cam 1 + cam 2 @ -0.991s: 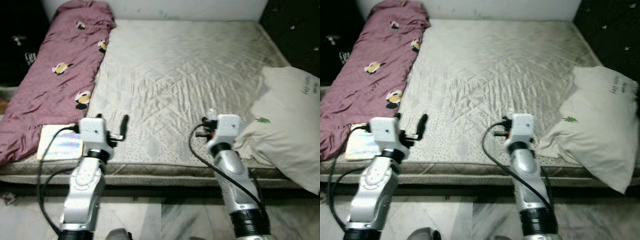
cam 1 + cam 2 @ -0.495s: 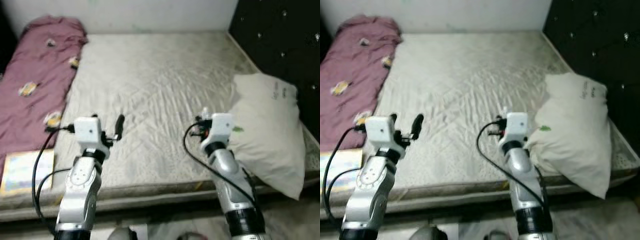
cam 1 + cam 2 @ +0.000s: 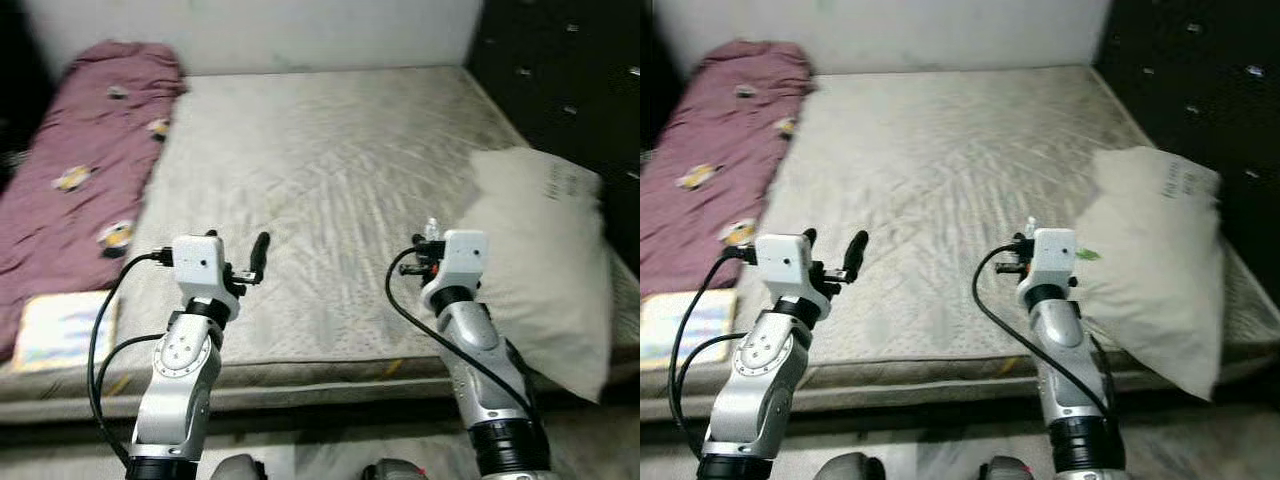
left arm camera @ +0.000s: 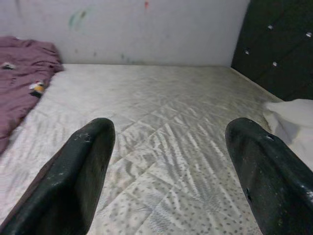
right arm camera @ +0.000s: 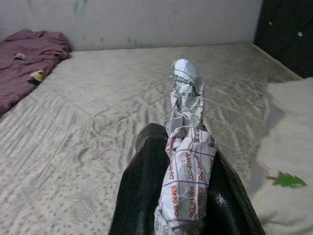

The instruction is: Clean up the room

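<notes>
Home bedroom, bare mattress [image 3: 330, 180], pillow [image 3: 545, 260], maroon blanket [image 3: 75, 175], plain wall [image 4: 146, 29]

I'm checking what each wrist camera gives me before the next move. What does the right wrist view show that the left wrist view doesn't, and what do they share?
Right wrist view: a crumpled printed paper clamped between the right gripper fingers, and a green leaf mark on the pillow.

Left wrist view: the left gripper with its two black fingers spread wide and nothing between them, plus the dark studded headboard.

Both: the quilted grey mattress, the maroon blanket along one side, the pale wall behind, and the white pillow.
</notes>
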Motion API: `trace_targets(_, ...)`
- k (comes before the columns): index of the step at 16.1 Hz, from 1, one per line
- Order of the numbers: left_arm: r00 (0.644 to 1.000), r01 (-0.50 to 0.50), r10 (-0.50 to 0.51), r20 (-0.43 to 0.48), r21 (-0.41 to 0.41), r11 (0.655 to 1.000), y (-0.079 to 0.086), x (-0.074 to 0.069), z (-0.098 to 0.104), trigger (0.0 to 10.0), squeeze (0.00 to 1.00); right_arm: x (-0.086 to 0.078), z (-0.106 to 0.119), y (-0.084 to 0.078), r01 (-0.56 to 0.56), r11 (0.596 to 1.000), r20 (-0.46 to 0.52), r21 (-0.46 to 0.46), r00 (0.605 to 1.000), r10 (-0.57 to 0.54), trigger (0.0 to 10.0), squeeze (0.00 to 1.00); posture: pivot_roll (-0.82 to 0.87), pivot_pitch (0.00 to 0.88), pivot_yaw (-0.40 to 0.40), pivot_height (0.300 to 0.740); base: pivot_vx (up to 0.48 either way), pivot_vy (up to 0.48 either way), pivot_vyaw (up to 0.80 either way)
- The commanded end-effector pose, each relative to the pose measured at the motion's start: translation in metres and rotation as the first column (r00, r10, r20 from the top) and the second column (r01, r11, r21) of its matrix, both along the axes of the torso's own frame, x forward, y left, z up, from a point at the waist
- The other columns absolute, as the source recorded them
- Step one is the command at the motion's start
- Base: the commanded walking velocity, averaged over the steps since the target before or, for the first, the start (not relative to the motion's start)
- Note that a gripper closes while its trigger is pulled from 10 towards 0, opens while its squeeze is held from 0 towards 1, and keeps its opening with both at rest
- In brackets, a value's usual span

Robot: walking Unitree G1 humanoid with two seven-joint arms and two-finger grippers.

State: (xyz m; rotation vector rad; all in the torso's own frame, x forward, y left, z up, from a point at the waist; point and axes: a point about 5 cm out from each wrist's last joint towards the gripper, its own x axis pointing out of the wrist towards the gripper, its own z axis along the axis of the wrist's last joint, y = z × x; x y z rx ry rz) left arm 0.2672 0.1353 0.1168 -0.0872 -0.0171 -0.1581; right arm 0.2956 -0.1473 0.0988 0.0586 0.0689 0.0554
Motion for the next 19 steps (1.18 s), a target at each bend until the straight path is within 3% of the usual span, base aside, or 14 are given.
trace_targets(1, 1.000, -0.012, 0.012, -0.001, 0.005, 1.000, 0.0049, 0.0004, 0.0000, 10.0, 0.00, 0.0021, 0.0038, 0.0069, -0.022, 1.000, 0.013, 0.004, 1.000, 0.022, 10.0, 0.00, -0.03, 0.048, 0.002, 0.740, 0.000, 0.469, 0.00)
trace_targets(6, 1.000, -0.013, 0.013, 0.003, -0.003, 1.000, 0.0041, 0.0013, 0.0012, 10.0, 0.00, 0.0035, 0.0039, 0.0065, -0.022, 1.000, 0.008, 0.004, 1.000, 0.022, 10.0, 0.00, -0.03, 0.047, 0.001, 0.740, 0.000, 0.469, 0.00)
trace_targets(9, 1.000, -0.014, 0.014, 0.010, -0.001, 1.000, 0.0037, 0.0015, 0.0020, 10.0, 0.00, 0.0039, 0.0042, 0.0064, -0.024, 1.000, 0.010, 0.001, 1.000, 0.024, 10.0, 0.00, -0.04, 0.046, 0.001, 0.740, 0.000, 0.466, -0.67)
trace_targets(17, 0.999, -0.024, 0.024, 0.024, -0.012, 1.000, 0.0041, 0.0018, 0.0030, 10.0, 0.00, 0.0040, 0.0042, 0.0058, -0.022, 1.000, 0.009, -0.002, 1.000, 0.022, 10.0, 0.00, -0.04, 0.048, -0.001, 0.740, 0.000, 0.464, 0.00)
trace_targets(19, 0.999, -0.028, 0.028, 0.027, -0.002, 1.000, 0.0045, 0.0019, 0.0035, 10.0, 0.00, 0.0039, 0.0038, 0.0058, -0.023, 1.000, 0.006, -0.002, 1.000, 0.023, 10.0, 0.00, -0.04, 0.050, 0.000, 0.740, 0.000, 0.000, 0.00)
